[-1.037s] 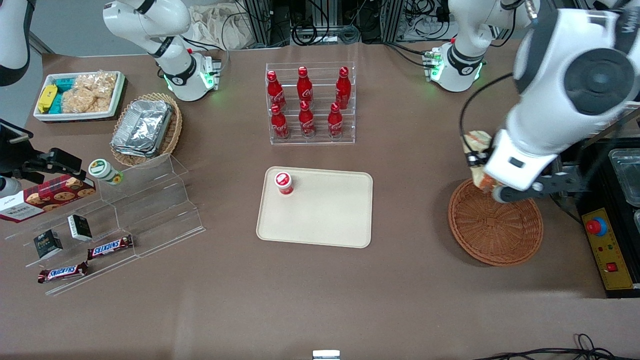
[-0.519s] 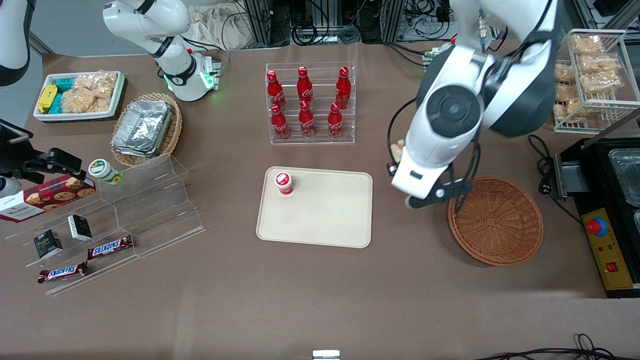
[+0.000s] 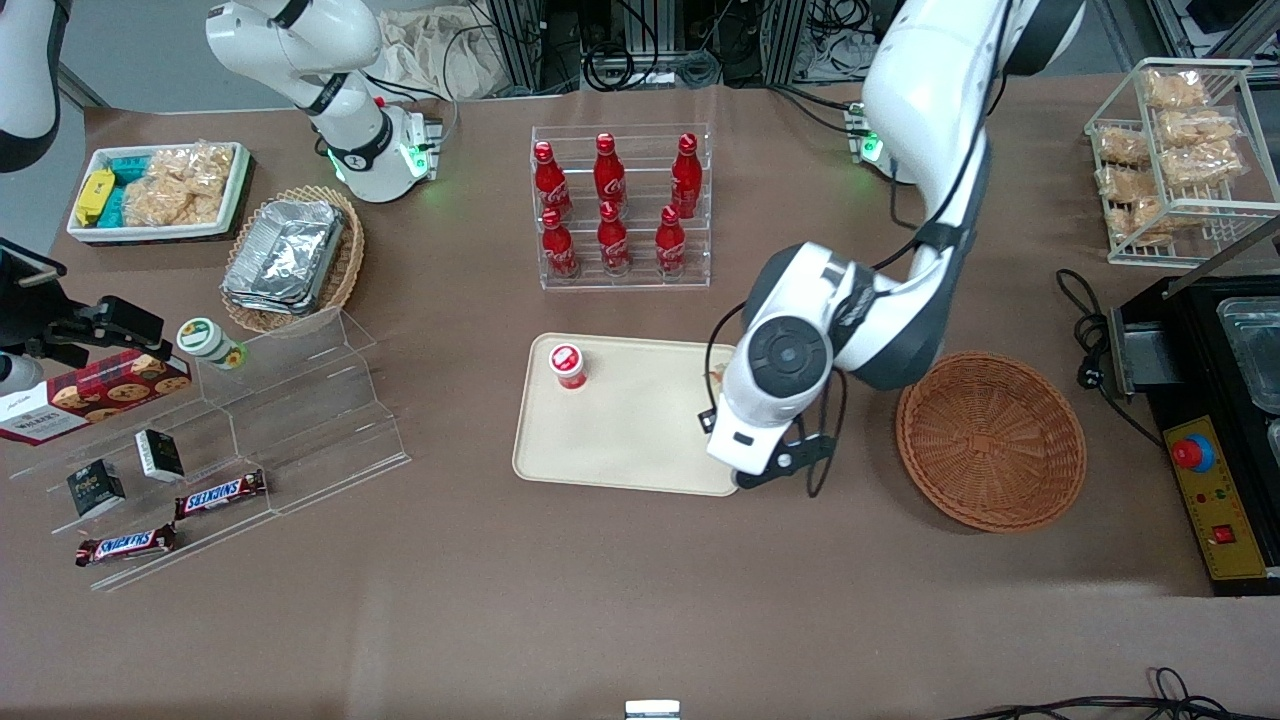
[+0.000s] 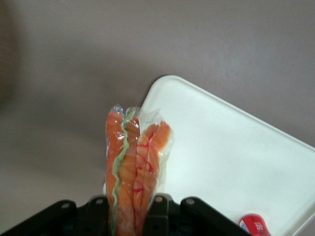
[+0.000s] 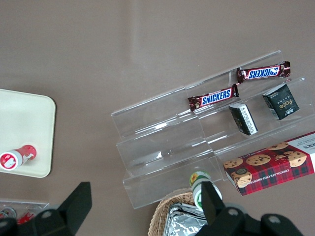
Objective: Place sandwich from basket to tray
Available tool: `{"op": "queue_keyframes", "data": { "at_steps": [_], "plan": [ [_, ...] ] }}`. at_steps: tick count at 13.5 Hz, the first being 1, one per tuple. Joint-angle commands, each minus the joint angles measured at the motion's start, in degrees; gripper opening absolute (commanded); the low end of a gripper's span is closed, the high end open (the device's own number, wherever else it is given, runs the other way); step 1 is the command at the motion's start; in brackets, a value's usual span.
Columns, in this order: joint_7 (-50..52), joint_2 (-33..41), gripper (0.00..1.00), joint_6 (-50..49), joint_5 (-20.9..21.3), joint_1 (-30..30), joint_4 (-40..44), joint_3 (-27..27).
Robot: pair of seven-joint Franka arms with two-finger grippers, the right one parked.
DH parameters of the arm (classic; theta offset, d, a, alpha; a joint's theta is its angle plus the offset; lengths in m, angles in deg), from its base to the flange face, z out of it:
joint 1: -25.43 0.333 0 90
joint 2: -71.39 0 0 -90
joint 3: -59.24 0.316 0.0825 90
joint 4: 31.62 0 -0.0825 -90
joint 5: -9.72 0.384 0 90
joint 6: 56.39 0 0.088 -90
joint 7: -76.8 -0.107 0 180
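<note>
Over the tray's edge nearest the basket, right of centre in the front frame: left arm's gripper (image 4: pixel 132 216), clamped on the clear-wrapped triangular sandwich with orange-red and green filling (image 4: pixel 134 167). Half a second back, hung between tray and basket over bare bench; a second back, just above the basket's rim with the sandwich visible against it. Now shifted leftward in the frame onto the flat cream-beige rectangular tray (image 3: pixel 640 420).

Round reddish-brown woven basket (image 3: pixel 990 440) empty, unmoved at right of frame. Small red-capped bottle (image 3: pixel 567 365) lying where it was, at the tray's upper-left corner.

From the front, sandwich almost wholly hidden by the wrist housing; only a pale sliver at the arm's left edge. From the left wrist camera, sandwich plain: held edge-on, filling stripes running away from the fingers (image 4: pixel 157 211), wrapper bulging above them, one rounded tray corner under it and brown bench (image 4: pixel 74 59) past that corner. Whether the wrapper touches the tray, cannot tell. Right wrist camera: tray corner with the red-capped bottle, clear acrylic stepped stand (image 5: pixel 197 142) with chocolate bars.

Open tray surface wide between bottle and gripper. Bench bare along the lower part of the front frame, and between tray and basket.
</note>
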Motion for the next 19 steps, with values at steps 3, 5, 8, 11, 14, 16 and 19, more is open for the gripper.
{"op": "queue_keyframes", "data": {
  "at_steps": [3,5,8,11,14,16,19],
  "plan": [
    [2.57,-6.17,0.1,4.19,-0.24,-3.67,1.35,0.59],
    [2.22,-7.67,0.1,4.19,0.11,-3.94,1.35,0.59],
    [1.7,-8.81,0.14,4.54,0.73,-5.08,0.82,0.68],
    [2.48,-9.08,0.4,4.72,1.96,-5.08,0.82,0.68],
    [3.88,-8.9,0.86,4.81,2.05,-5.08,1.34,0.77],
    [5.9,-7.16,1.0,4.81,2.05,-4.99,1.7,1.12],
    [11.53,-1.63,1.0,4.28,2.92,-4.47,1.44,1.56]
  ]
}}
